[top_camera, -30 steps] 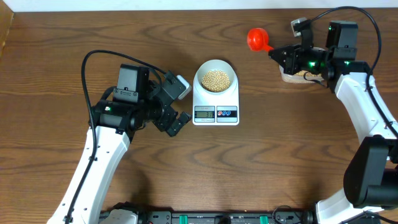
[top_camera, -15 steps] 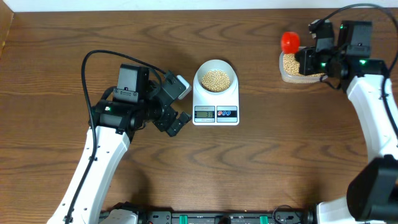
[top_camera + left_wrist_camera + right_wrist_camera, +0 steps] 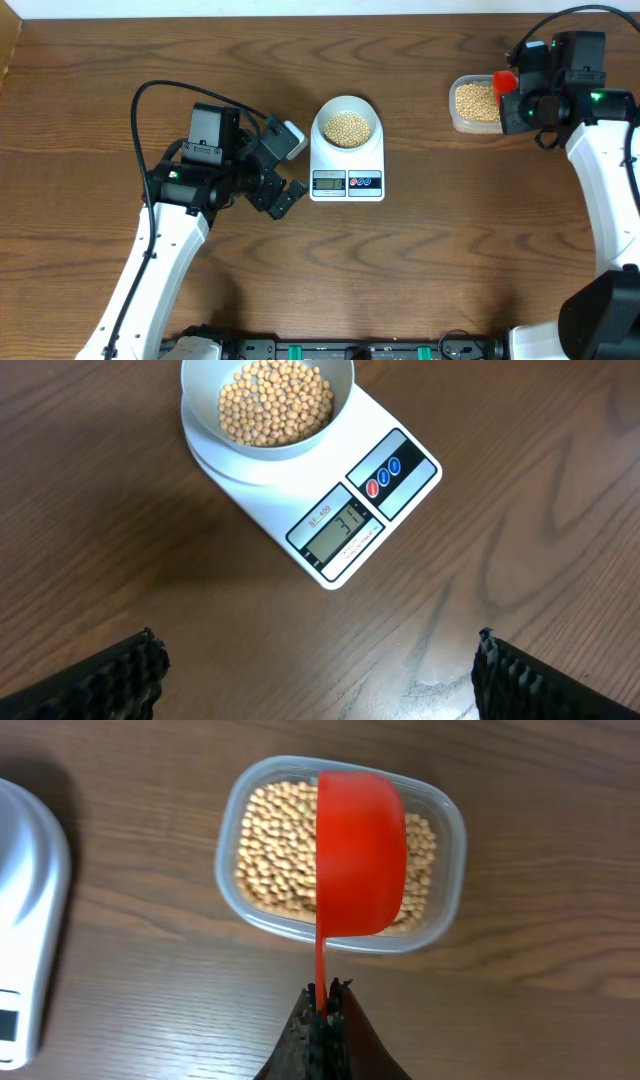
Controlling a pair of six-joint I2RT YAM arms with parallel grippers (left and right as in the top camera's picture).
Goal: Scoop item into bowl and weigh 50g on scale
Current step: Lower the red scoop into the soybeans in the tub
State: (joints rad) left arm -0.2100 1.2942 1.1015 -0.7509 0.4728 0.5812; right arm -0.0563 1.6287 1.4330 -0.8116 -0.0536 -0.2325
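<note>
at the far right corner of the table my right gripper (image 3: 322, 995) was clamped on the handle of the red scoop (image 3: 360, 850). its cup hung directly over the clear tub (image 3: 232, 840) of beans (image 3: 275, 850), its long axis running back to the fingers. the bowl (image 3: 198, 405) sat on the scale (image 3: 290, 510) mid-table, well off to the left. my left gripper (image 3: 318, 660) hung spread apart near the scale.

White arms (image 3: 158, 262) with black joint housings (image 3: 208, 135), looping black cables (image 3: 136, 105), green lights (image 3: 598, 97) and ribbed black jaws.
</note>
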